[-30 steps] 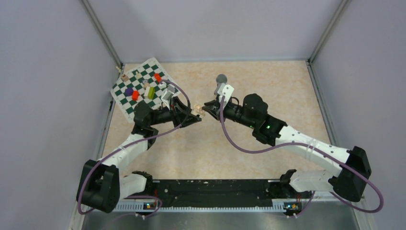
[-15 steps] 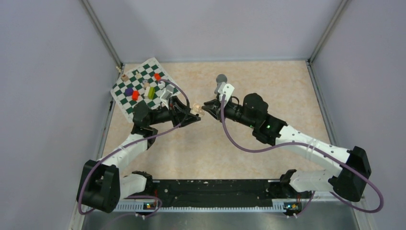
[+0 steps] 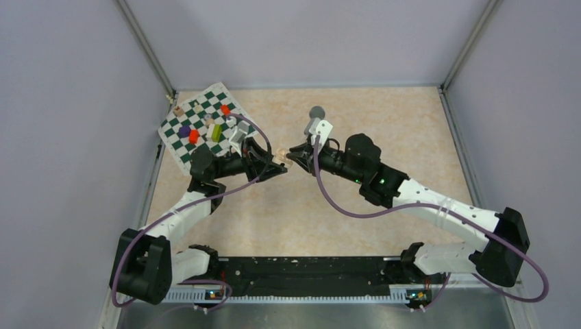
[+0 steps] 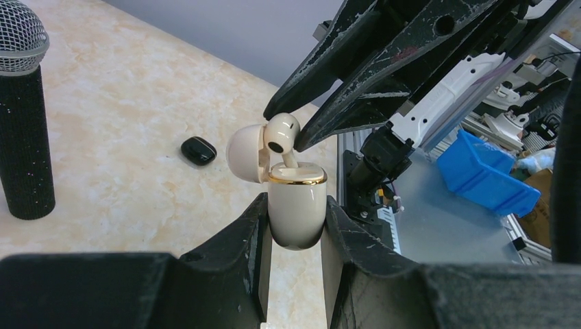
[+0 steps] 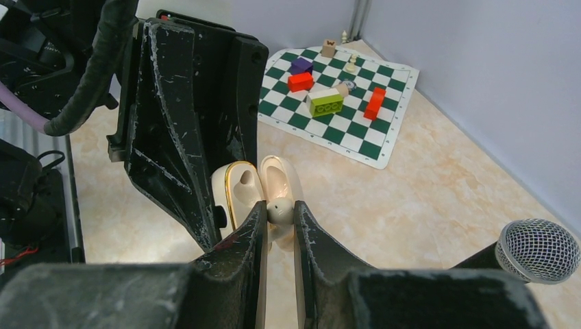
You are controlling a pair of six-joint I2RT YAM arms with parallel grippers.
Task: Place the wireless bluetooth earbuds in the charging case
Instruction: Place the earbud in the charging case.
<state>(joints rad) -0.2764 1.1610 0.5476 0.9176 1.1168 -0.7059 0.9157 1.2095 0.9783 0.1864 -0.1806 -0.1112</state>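
Note:
My left gripper is shut on a cream charging case with a gold rim, its lid open; the case also shows in the top view. My right gripper is shut on a whitish earbud and holds it at the case's open mouth. In the left wrist view the earbud sits between the right fingertips, its stem reaching into the case. A small black object lies on the table beyond. The other earbuds are out of view.
A black microphone with a grey mesh head stands near the grippers; it also shows in the top view and right wrist view. A green and white chequered mat with coloured blocks lies at the back left.
The right gripper has shifted slightly left in the top view, staying tip to tip with the left. Holds are unchanged.

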